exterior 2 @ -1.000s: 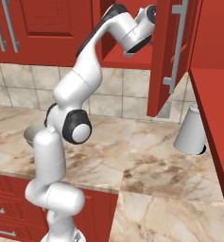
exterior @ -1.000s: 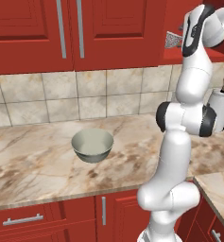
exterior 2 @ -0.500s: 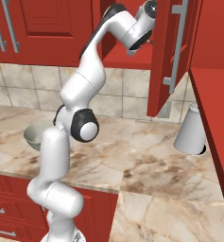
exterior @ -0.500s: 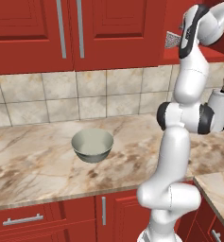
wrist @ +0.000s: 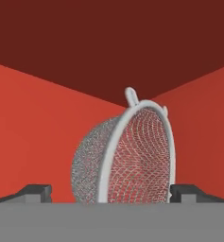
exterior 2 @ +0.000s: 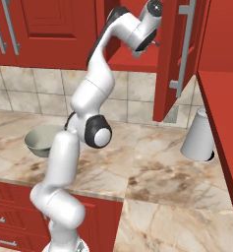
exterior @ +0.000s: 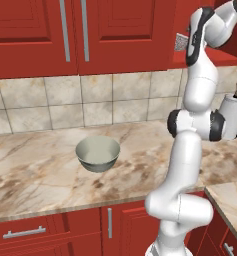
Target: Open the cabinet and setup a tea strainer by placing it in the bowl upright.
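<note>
The tea strainer is judged light, springy; its stiff rim, at 12 o'clock between the spread fingers, should be gripped.

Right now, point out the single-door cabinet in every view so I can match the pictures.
Left base view: cabinet at the upper right edge, with the tea strainer on its floor.
Right base view: top centre to right, with its door swung open and the bar handle showing.
Hand view: its red inner walls surround the strainer, which stands on edge.
Shared landmark: the tea strainer links the left base and hand views, and the bowl links both base views.
</note>
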